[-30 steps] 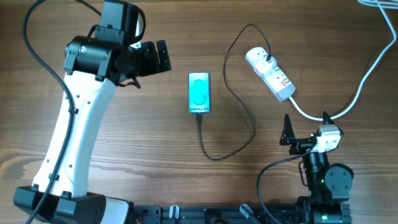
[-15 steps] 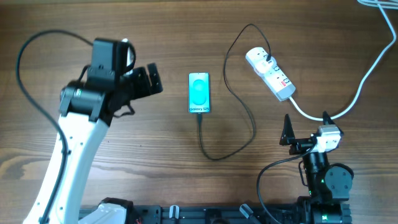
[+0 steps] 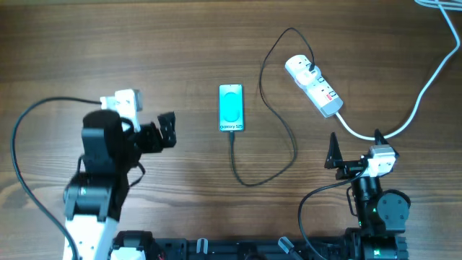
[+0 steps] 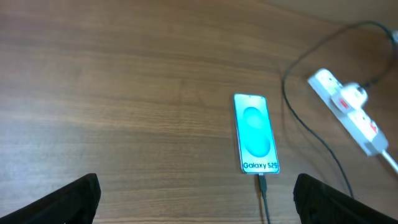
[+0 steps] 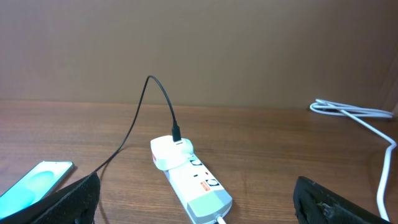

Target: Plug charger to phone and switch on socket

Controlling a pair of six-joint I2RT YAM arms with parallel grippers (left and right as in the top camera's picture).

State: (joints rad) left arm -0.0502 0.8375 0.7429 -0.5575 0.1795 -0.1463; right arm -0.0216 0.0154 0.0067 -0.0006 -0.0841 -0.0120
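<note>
The phone point(image 3: 231, 107) lies screen up at the table's middle, glowing teal; it also shows in the left wrist view point(image 4: 255, 132) and at the right wrist view's left edge point(image 5: 32, 185). The charger's thin black cable point(image 3: 291, 148) loops from the phone's lower edge, where its plug point(image 4: 262, 182) sits, up to a white adapter point(image 5: 171, 152) in the socket point(image 3: 315, 86). The socket also shows in both wrist views point(image 4: 351, 112) point(image 5: 194, 182). My left gripper point(image 3: 168, 130) is open and empty, left of the phone. My right gripper point(image 3: 334, 153) is open and empty, in front of the socket.
The socket's thick white cord point(image 3: 422, 97) runs off to the back right corner and also shows in the right wrist view point(image 5: 364, 118). The wooden table point(image 3: 180, 43) bears nothing else.
My left arm has drawn back toward the front left, away from the phone, its gripper still open. The right arm, phone, cable and socket have not moved.
</note>
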